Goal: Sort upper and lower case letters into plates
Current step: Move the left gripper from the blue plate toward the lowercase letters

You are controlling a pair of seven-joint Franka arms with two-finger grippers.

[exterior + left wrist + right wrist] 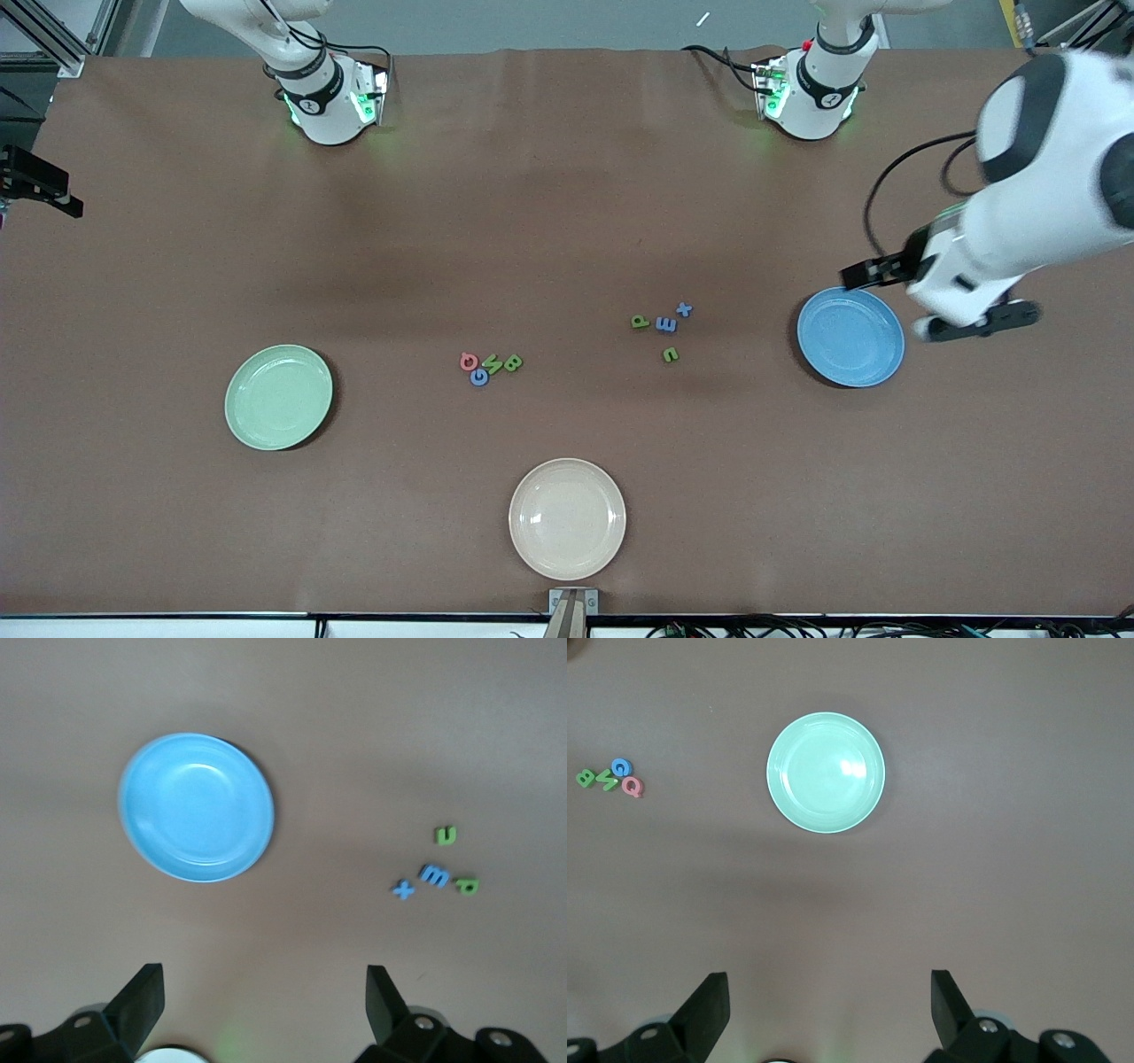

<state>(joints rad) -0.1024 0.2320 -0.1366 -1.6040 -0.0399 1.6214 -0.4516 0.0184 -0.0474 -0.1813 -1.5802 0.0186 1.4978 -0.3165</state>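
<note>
One brown table (567, 221), 3 plates, letters mid-table.

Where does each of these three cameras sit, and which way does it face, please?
Front view: high across the table, facing both bases; left gripper open beside the sky blue plate.
Left wrist view: looks down past open fingers at that plate, shared with front.
Right wrist view: looks down past open fingers at the mint green plate.

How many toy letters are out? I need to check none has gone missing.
8, none on a plate. Four huddle mid-table: Q, G, a green letter, B. Four lie nearer the blue plate: p, m, x, u.
</note>
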